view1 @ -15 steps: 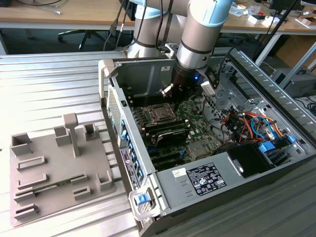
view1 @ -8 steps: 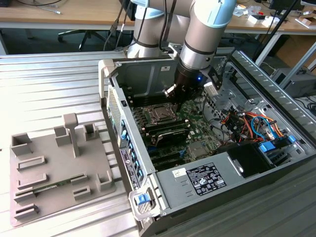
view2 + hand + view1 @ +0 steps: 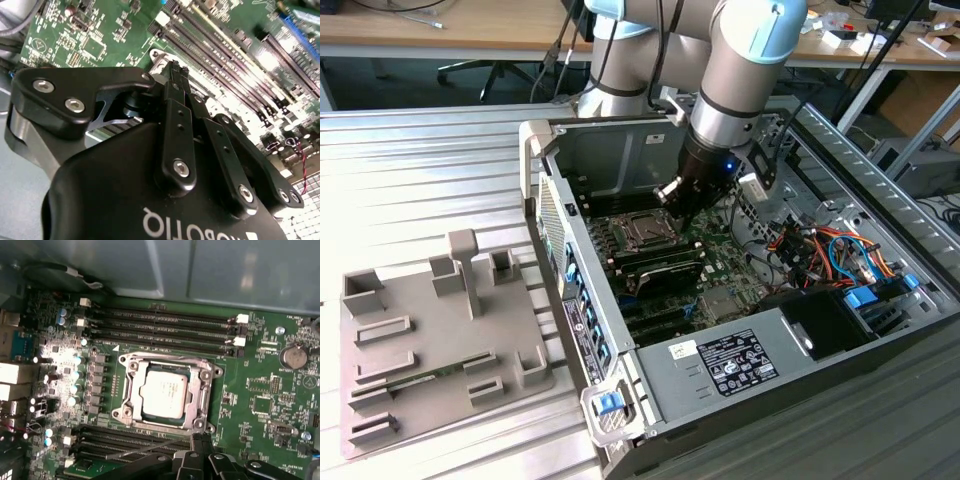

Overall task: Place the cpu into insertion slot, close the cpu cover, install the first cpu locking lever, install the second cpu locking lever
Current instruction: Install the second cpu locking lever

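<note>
The cpu [image 3: 164, 392], a dull silver square, lies in its socket on the green motherboard [image 3: 260, 380]. The cpu cover [image 3: 201, 390], a silvery frame, lies flat around it with the chip showing through its window. A thin metal locking lever [image 3: 145, 449] runs slantwise along one side of the socket and ends at my black fingertips [image 3: 196, 439]. My gripper [image 3: 175, 69] is shut, its fingers pressed together with nothing visibly between them, and its tips are low over the board at the socket's corner. In the exterior view the gripper [image 3: 672, 193] hangs inside the open computer case just beside the socket [image 3: 645, 232].
Rows of memory slots [image 3: 160, 332] flank the socket on both sides. The case's metal wall [image 3: 620, 150] rises close behind. Orange and blue cables [image 3: 825, 250] and a power supply [image 3: 730, 360] fill the exterior view's right. A grey parts fixture [image 3: 430, 340] sits outside the case.
</note>
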Available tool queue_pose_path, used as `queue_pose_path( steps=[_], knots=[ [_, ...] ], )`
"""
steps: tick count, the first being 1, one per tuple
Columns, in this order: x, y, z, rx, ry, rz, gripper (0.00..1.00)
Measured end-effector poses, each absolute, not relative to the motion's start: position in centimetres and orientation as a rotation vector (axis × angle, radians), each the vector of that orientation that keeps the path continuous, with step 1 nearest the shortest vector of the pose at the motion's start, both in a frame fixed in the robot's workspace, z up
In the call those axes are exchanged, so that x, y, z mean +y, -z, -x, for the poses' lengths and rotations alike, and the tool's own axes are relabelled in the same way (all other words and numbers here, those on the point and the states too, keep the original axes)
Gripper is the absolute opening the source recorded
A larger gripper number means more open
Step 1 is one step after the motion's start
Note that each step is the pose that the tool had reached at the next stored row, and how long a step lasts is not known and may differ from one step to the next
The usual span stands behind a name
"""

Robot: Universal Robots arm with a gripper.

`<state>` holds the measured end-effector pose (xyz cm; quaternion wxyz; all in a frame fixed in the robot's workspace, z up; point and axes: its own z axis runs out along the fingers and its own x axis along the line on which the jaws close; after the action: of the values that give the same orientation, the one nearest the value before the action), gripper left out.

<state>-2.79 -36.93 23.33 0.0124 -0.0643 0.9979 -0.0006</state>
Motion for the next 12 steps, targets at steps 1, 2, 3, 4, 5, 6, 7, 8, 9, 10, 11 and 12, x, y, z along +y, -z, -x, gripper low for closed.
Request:
queue_pose_path(
  steps=[1,2,3,4,5,6,7,8,9,10,11,12],
  knots=[
    [-37.06,-23.32,2.8,3.11,0.003,0.199,0.11],
    [-37.19,-23.29,2.8,3.111,0.004,0.197,0.11],
    [-37.22,-23.27,2.8,3.111,0.005,0.195,0.11],
    [-37.27,-23.18,2.8,3.112,0.011,0.186,0.11],
    [-37.27,-23.04,2.79,3.113,0.019,0.161,0.11],
    [-37.27,-22.97,2.79,3.114,0.022,0.139,0.11],
    [-37.27,-22.93,2.79,3.116,0.024,0.119,0.11],
    [-37.27,-22.88,2.79,3.116,0.026,0.094,0.11],
    [-37.27,-22.86,2.79,3.117,0.027,0.076,0.11],
    [-37.28,-22.85,2.8,3.117,0.028,0.07,0.11],
    [-37.3,-22.84,2.8,3.117,0.027,0.07,0.11],
    [-37.31,-22.84,2.79,3.117,0.028,0.07,0.11]
  ],
)
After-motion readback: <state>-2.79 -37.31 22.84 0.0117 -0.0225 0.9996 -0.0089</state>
